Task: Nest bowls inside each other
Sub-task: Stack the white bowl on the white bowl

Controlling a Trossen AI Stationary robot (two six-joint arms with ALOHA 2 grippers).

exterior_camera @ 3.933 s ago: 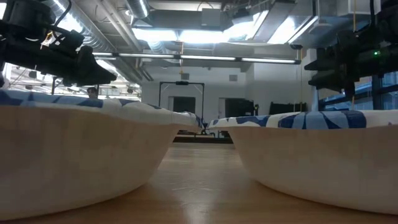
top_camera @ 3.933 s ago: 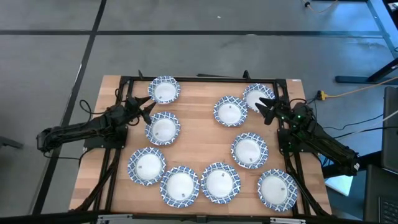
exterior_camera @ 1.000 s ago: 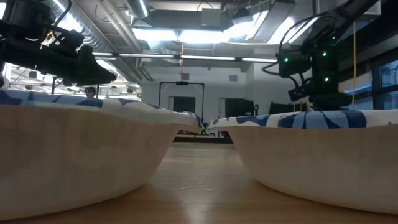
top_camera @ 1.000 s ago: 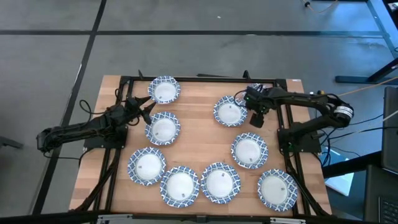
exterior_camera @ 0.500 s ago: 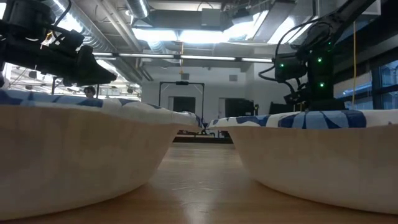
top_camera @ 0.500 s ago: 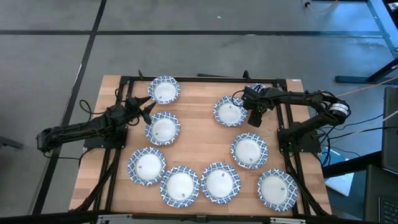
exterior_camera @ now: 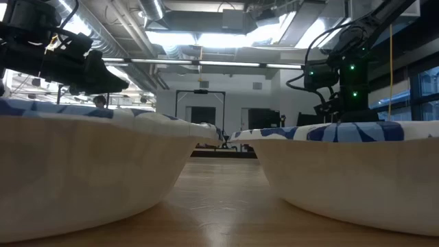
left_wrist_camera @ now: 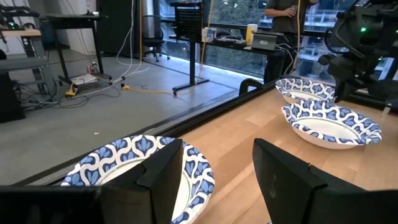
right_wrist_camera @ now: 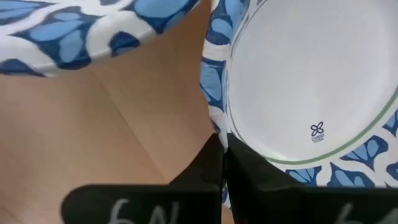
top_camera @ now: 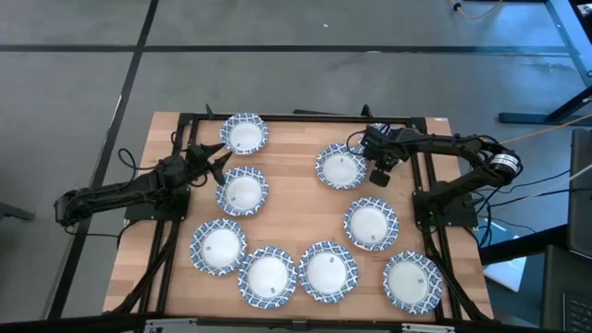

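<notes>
Right gripper (top_camera: 375, 173), table's 1 o'clock: fingers (right_wrist_camera: 208, 165) pinched on bowl (top_camera: 340, 167) rim. Neighbouring bowl (right_wrist_camera: 93, 28) largely hidden beneath arm. Left gripper (top_camera: 220, 165), 10 o'clock: parted, empty.

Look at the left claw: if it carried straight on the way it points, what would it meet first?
The left claw hangs open near the table's back edge. Straight ahead lies bare table, then the bowl that the right claw has pinched by its rim. Depth is hard to judge, so probably that bowl.
</notes>
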